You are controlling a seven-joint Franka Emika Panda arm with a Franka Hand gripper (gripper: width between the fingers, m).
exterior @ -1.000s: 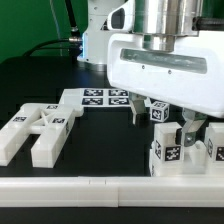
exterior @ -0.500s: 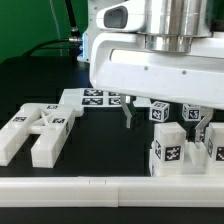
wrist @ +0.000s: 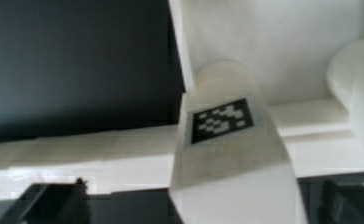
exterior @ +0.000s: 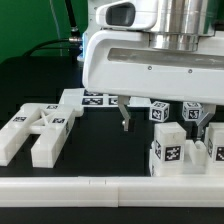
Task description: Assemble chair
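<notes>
The chair lies in loose white tagged parts on the black table. Two long blocks [exterior: 35, 132] lie at the exterior view's left, with a flat plate [exterior: 92, 98] behind them. Small cubes [exterior: 158, 111] sit further back. Upright blocks [exterior: 170, 148] stand at the exterior view's right. My gripper [exterior: 162, 125] hangs open just above those blocks and holds nothing. In the wrist view a tagged upright block [wrist: 221, 120] rises between my dark fingertips [wrist: 58, 198] without touching them, and the gripper [wrist: 205, 208] is open around it.
A long plain white rail [exterior: 110, 190] runs along the table's front edge. Another tagged block [exterior: 216, 150] stands at the far right edge of the exterior view. The robot's white base and black cables stand behind the table.
My gripper has neither risen nor shifted sideways. Its jaws stay open. The parts have not moved.
</notes>
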